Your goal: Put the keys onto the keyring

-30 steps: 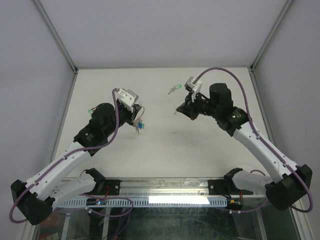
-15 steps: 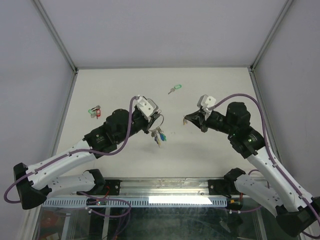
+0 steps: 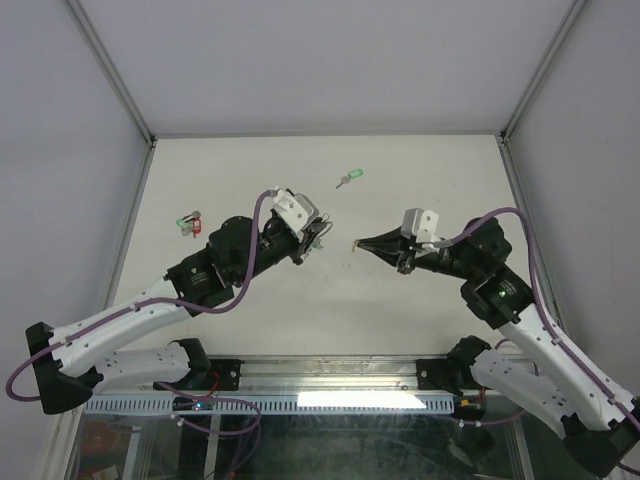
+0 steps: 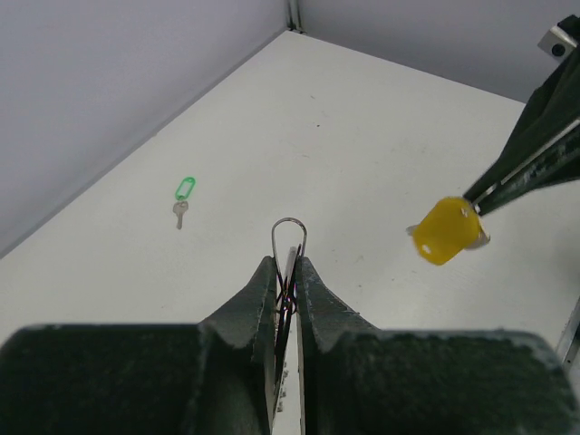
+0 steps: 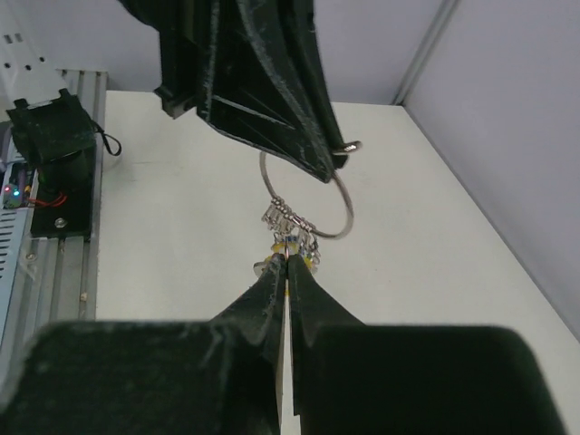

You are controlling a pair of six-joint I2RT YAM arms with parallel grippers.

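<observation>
The keyring (image 4: 288, 222) is thin bright metal wire, polished enough to glint. The yellow key (image 4: 444, 231) has a smooth, glossy plastic head. The green key (image 4: 184, 188) has a shiny plastic tag (its small metal blade looks duller). The left gripper (image 4: 286, 265) is dark matt plastic, faintly grainy. The table (image 4: 362, 136) is matt off-white.

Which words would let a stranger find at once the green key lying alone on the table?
Look at the far half of the white table, about midway across. A small silver key with a green tag lies there alone; the other green piece, at the left edge, lies beside a red one.
</observation>
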